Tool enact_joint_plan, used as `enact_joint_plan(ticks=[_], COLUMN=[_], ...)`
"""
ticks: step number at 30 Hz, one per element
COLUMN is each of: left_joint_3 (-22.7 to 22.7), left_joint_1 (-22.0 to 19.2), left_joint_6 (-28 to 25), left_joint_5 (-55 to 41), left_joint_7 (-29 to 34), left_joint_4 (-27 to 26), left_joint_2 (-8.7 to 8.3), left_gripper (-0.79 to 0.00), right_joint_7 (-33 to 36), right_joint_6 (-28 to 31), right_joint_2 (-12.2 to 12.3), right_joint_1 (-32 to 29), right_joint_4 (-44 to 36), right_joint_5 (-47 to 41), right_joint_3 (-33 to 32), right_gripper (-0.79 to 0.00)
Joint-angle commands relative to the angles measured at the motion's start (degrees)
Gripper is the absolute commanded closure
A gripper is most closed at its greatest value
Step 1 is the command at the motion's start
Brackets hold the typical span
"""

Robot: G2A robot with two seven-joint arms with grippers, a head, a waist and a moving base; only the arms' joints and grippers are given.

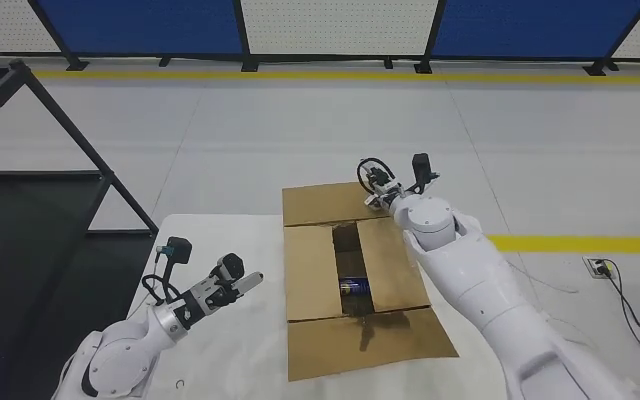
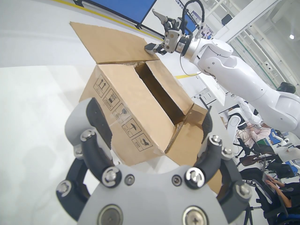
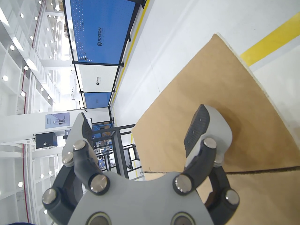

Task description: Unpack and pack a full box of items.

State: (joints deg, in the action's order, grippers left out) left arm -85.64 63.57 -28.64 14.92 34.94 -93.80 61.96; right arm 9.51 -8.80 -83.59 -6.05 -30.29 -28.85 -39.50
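A: What is lying around the work area?
B: A pale floor (image 1: 250, 130) with yellow lines (image 1: 300, 73) is stretching up to blue and white panels (image 1: 140, 25) along the top of the top view. A white counter (image 1: 230, 340) is filling the lower left.
A: And the box?
B: The cardboard box (image 1: 310, 275) is sitting on the counter at the centre of the top view. Its far flap (image 1: 325, 203) and near flap (image 1: 370, 350) are lying spread outward. The two side flaps (image 1: 395, 265) are leaning over the opening, leaving a dark gap in the middle. Something blue (image 1: 352, 287) is showing in that gap; I cannot tell what it is.
A: Which end effector is nearest?
B: The right end effector (image 1: 372, 185) is hanging at the far flap's right corner, jaws standing wide apart and gripping nothing. One finger (image 3: 206, 127) is lying against the flap's cardboard.
A: The left one?
B: The left end effector (image 1: 245, 283) is hovering over bare counter to the left of the box, apart from it, fingers spread and holding nothing. A black frame (image 1: 60, 130) is standing at the left edge.
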Motion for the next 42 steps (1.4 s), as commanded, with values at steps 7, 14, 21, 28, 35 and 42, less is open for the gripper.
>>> enact_joint_plan(ticks=[7, 14, 21, 28, 35, 42], left_joint_3=[0.0, 0.0, 0.0, -0.4, -3.8, -5.0], left_joint_1=[0.0, 0.0, 0.0, 0.8, 3.1, 4.2], left_joint_6=[0.0, 0.0, 0.0, 0.4, -1.0, -2.5], left_joint_5=[0.0, 0.0, 0.0, 0.4, 0.7, 2.0], left_joint_7=[0.0, 0.0, 0.0, -0.9, -0.5, -0.6], left_joint_4=[0.0, 0.0, 0.0, -0.2, 0.9, 0.6], left_joint_2=[0.0, 0.0, 0.0, -0.08, -0.81, -1.12], left_gripper=[-0.785, -0.785, -0.785, -0.785, -0.785, -0.785], right_joint_7=[4.8, 19.7, 35.6, 42.6, 42.6, 43.2], right_joint_6=[5.8, 16.8, 20.3, 5.9, 5.9, 6.2], right_joint_2=[-0.8, 2.1, 7.4, 11.9, 11.9, 11.8], right_joint_1=[0.9, -0.7, -6.7, -15.4, -15.4, -16.8], right_joint_4=[3.3, 1.4, -10.1, -27.4, -27.4, -30.5], right_joint_5=[0.6, 0.6, 4.1, 9.1, 9.1, 12.8], right_joint_3=[-1.3, -5.9, -11.8, -17.9, -17.9, -15.8], right_gripper=[-0.785, -0.785, -0.785, -0.785, -0.785, -0.785])
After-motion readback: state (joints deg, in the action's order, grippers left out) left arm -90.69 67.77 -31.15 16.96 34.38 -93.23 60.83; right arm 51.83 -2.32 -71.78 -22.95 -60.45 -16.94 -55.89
